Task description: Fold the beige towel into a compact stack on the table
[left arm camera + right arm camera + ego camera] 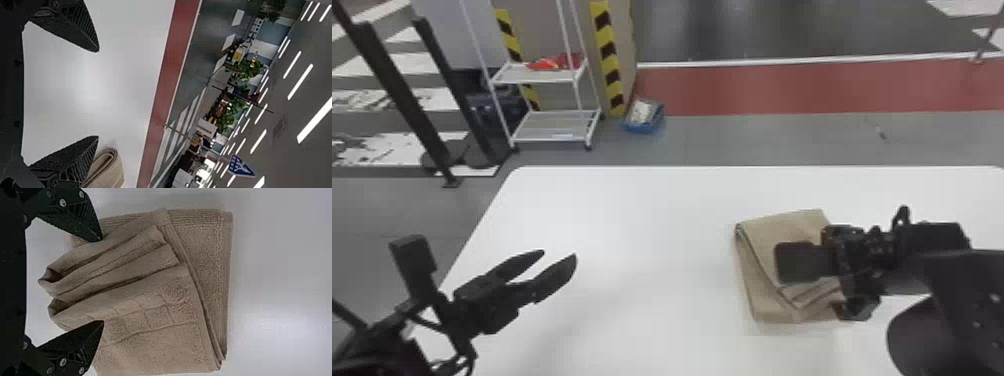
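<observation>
Gaping over the beige towel (782, 226) is the right gripper (789, 262).

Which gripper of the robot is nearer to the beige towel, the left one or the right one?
The right. The right gripper is directly over the towel; the left gripper is above the table, well to the towel's left.

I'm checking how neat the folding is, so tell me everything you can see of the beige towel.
The beige towel lies flat on the robot's right side of the white table, folded into several layers. The top layers sit askew over the lower part and bunch into loose, uneven pleats. It looks like soft, looped terry, with a raised grid pattern on one face and hemmed edges. The open right pincer is over it; whether the fingers touch it, I cannot tell.
</observation>
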### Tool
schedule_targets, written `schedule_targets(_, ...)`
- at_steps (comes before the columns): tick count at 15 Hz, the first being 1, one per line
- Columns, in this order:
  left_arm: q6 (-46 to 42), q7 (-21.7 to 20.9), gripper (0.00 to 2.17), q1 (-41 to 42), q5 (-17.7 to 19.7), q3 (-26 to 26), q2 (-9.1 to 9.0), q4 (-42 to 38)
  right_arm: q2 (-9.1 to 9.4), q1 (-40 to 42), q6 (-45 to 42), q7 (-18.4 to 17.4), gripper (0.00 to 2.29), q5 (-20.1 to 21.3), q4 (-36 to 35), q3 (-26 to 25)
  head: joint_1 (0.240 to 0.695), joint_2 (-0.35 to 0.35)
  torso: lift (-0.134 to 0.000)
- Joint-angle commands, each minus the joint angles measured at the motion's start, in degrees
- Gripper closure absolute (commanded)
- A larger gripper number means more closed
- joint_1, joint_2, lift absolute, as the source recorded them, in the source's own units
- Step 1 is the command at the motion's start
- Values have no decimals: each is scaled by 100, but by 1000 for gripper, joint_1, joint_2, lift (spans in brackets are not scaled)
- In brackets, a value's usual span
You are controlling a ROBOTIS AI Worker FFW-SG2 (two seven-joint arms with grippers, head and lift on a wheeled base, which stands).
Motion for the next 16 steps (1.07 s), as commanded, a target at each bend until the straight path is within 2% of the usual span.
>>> schedule_targets(1,0,0,87,-2,3,9,9,-4,5,-38,51,19,221,3,-2,17,695,129,-124)
schedule_targets(3,0,-9,87,7,3,0,9,-4,5,-47,51,19,323,20,34,52,695,132,-124)
schedule_targets(6,0,-9,87,16,-15,0,9,-21,75,-65,103,19,589,12,51,78,695,133,-124)
schedule_targets(9,0,-18,87,42,3,9,9,-74,75,-91,262,19,1426,-32,34,105,695,138,-124)
schedule_targets(10,0,-18,87,51,3,9,9,-83,93,-91,279,19,1430,-41,25,105,695,139,-124)
schedule_targets(12,0,-18,87,60,3,9,9,-92,102,-74,297,19,1710,-59,-19,114,695,140,-124)
schedule_targets(16,0,-53,87,78,3,18,9,-109,49,50,525,19,1713,-173,-467,114,695,148,-124)
